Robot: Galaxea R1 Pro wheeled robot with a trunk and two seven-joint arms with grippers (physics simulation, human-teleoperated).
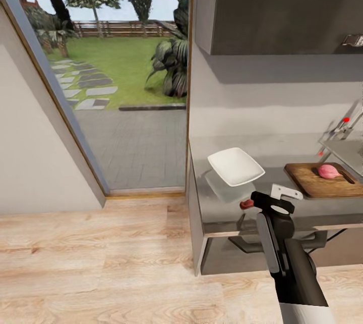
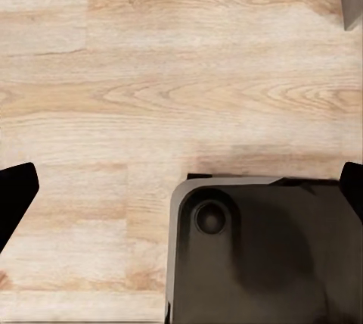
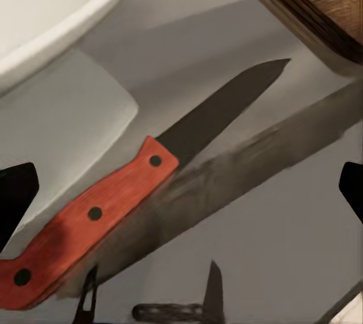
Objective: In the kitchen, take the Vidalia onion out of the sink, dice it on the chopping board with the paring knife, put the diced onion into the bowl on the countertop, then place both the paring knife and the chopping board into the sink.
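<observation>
Right hand point(image 1: 275, 202) hovers open above the paring knife point(image 3: 144, 195) on countertop point(image 1: 297, 145).

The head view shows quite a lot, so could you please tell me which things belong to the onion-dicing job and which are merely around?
Job:
Vidalia onion on the chopping board
paring knife on the countertop
bowl
right claw above the knife

Just around:
wooden floor
garden
wall cabinet

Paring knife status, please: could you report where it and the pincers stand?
Right pincer open above paring knife, not gripping. Knife flat on countertop between bowl and chopping board. Onion on board. Left pincer open over floor.
</observation>
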